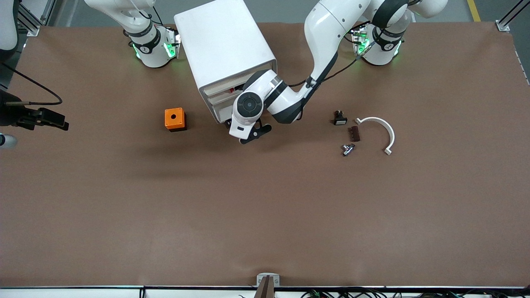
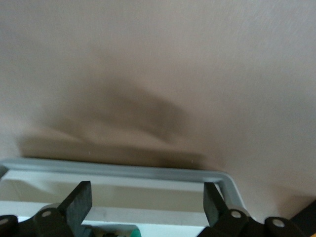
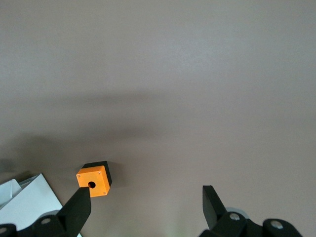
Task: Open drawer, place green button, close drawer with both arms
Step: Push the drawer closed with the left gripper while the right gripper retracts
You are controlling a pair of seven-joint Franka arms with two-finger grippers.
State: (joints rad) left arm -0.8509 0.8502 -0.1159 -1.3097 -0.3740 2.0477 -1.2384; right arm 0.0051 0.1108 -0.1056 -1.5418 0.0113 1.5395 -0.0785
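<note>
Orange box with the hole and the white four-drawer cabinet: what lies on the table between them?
Nothing: in the front view only bare brown tabletop separates the orange box from the white cabinet.

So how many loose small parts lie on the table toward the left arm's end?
4: a black-and-white switch, a brown block beside it, a metal part nearer the camera, and a white curved clip.

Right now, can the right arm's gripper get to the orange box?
Probably yes. The orange box sits alone on bare table, nothing around it. The right gripper hangs open above the table near it, with only free air between them.
</note>
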